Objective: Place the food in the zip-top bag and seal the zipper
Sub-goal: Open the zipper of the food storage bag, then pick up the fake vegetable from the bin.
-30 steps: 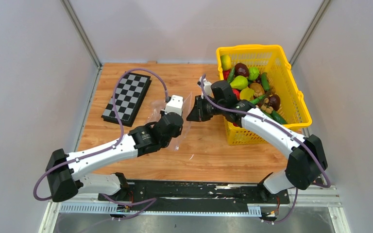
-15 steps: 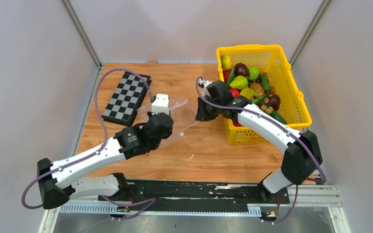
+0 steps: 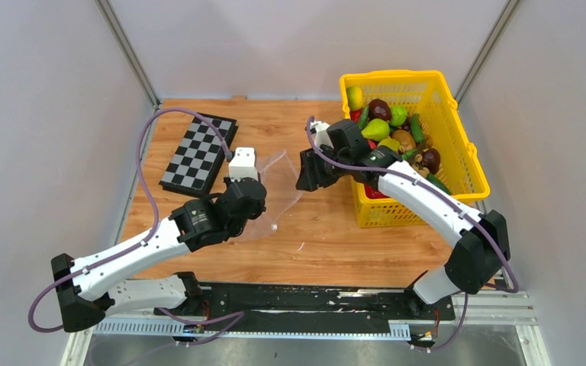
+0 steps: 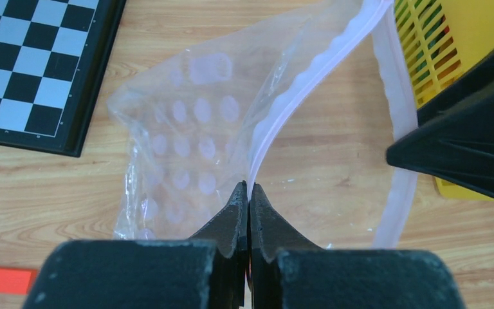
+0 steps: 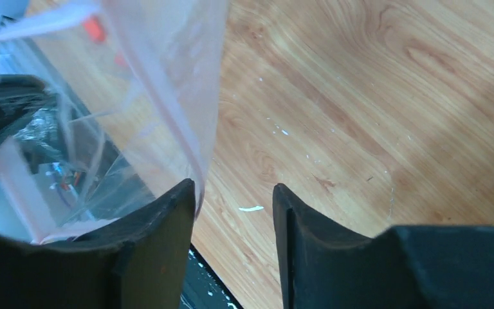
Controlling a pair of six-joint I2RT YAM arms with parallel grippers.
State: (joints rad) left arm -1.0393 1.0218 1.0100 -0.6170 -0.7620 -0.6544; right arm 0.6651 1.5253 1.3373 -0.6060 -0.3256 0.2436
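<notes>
Clear plastic zip-top bag (image 3: 275, 187) hangs over the middle of the tabletop (image 3: 336, 240), its zipper (image 4: 309, 71) pinched in the closed left gripper (image 4: 249, 196). The right gripper (image 5: 235, 190) gapes empty beside it, so the mouth may collapse before the food (image 3: 376, 128) from the far-right corner arrives.

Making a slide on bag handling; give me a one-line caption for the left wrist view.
Left tool shut on the pinkish zipper strip of a clear crinkly plastic bag.

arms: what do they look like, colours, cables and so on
The left arm and right arm have white rounded links, black joints and black bases. A purple cable runs along each. The left tool and right tool each have two black tapered fingers.
</notes>
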